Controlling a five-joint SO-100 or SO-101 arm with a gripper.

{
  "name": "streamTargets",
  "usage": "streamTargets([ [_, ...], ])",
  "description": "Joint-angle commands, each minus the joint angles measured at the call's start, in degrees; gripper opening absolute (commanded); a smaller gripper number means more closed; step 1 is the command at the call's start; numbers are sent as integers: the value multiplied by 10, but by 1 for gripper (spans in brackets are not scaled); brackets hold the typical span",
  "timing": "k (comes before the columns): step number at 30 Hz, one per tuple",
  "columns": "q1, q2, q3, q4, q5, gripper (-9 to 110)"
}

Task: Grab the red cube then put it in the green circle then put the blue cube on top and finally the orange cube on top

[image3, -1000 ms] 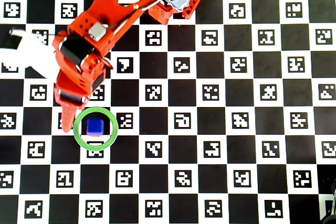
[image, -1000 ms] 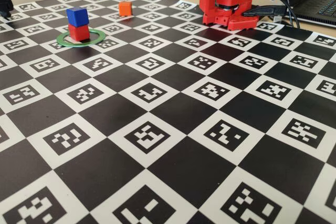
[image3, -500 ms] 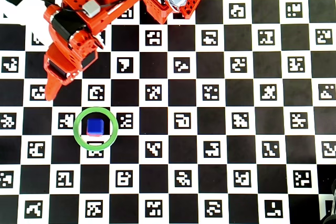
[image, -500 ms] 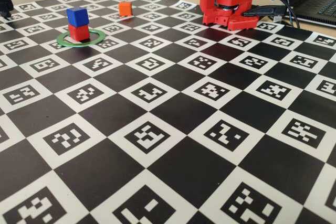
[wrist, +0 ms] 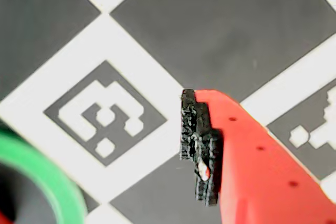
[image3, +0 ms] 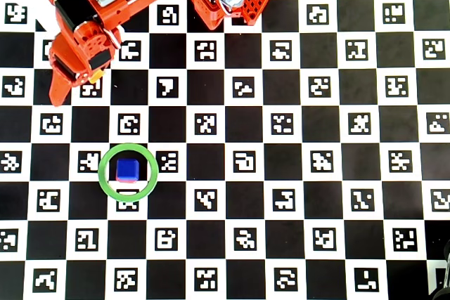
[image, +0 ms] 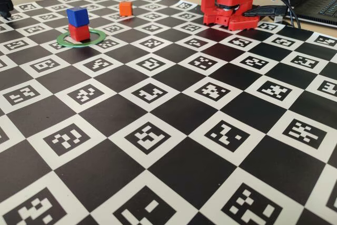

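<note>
My end effector (image3: 60, 89) has pulled well back from the green circle (image3: 127, 191) over the last second. The blue cube (image: 77, 16) now sits released on the red cube (image: 79, 31) inside the ring, below the fingertip in the overhead view. Only one finger (wrist: 199, 145) shows at the wrist, so I cannot tell whether the jaws are apart. I judge two layers done. The orange cube (image: 125, 8) waits on the counter (image: 174, 130); overhead, the arm covers it.

The bench (image: 174, 177) is covered by a black-and-white checkered marker mat. On it are laid the green circle (image: 98, 38), the orange cube (image: 125, 8) and the arm's red base (image: 229, 3).
</note>
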Motion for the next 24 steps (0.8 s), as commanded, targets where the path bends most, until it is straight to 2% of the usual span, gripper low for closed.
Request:
streamTargets([
  [1, 23, 47, 18, -35, -22, 48],
  [12, 74, 15, 101, -128, -58, 48],
  [24, 68, -2, 174, -157, -52, 48],
])
